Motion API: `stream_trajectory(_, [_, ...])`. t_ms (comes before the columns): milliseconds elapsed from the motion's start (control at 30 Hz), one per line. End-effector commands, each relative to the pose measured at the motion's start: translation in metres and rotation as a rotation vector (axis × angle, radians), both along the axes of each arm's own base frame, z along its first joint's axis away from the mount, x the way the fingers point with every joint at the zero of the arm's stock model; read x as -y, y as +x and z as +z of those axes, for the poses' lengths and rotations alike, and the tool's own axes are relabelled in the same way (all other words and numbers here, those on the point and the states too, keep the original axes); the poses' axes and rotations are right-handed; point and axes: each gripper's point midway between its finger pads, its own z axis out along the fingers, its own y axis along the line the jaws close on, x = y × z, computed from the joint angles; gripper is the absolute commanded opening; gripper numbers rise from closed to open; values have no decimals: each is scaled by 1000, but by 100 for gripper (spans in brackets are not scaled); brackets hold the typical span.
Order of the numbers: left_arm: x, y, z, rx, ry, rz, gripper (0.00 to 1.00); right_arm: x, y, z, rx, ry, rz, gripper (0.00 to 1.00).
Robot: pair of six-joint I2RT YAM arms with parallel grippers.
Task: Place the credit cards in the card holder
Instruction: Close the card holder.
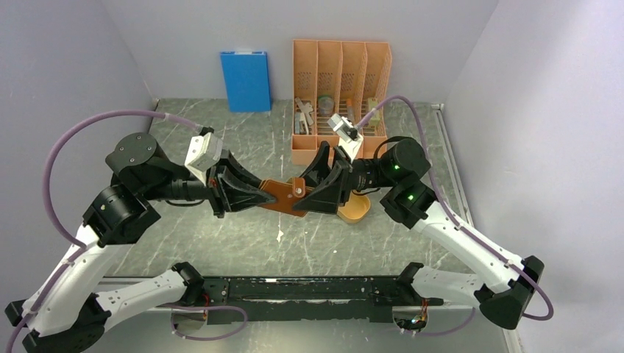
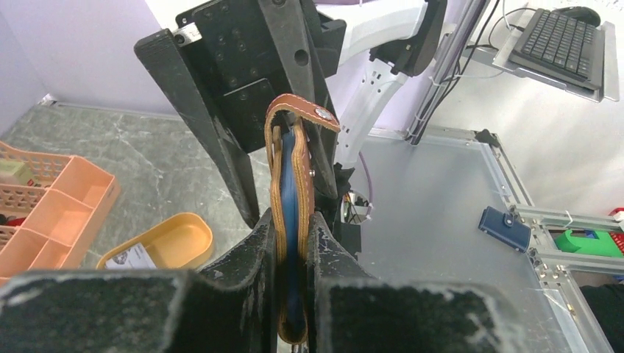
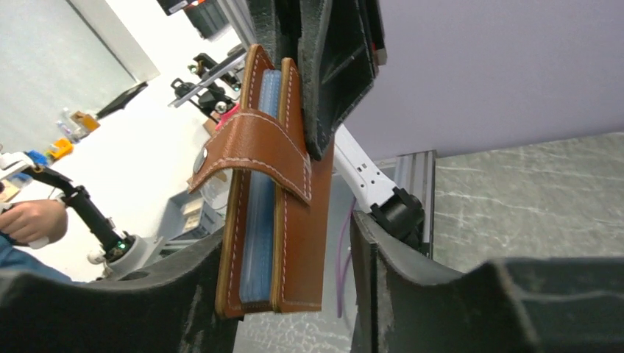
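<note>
In the middle of the top view, the card holder [image 1: 282, 198] is held off the grey table [image 1: 221, 246] between the two arms. The left gripper [image 1: 266, 195] is pressed together on it. In the left wrist view, both fingers [image 2: 250, 254] are seen flat against the brown covers, with the bluish sleeves edge-on between them. The snap tab [image 2: 305, 110] is curled over the holder's top edge.

The right gripper [image 1: 302, 195] is spread around the holder's other end. In the right wrist view, a gap is seen between the leather and the finger at lower right, while the other finger is close beside it.

An orange oval tray [image 1: 358, 212] is seen just right of centre, and one pale credit card [image 2: 132, 257] lies in it. The orange organizer [image 1: 340, 81] and a blue box [image 1: 245, 79] stand at the top.
</note>
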Motion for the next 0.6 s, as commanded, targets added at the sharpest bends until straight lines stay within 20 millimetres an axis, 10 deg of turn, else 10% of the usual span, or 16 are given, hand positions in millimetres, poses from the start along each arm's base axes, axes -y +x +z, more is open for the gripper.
stream_trajectory(0, [5,-9,22,47,-68,-73,5,1,-9,11,-16,42,56,46])
stream_trajectory(133, [8,-4,21,39,-69,-61,8,-1,-13,13,-22,60,53,24])
stream_trajectory(300, [5,18,21,-41,-122,94,96,7,-9,30,-55,172,-29,6])
stream_trajectory(567, [-3,14,25,-193,-386,105,97,26,17,53,-161,373,-227,1])
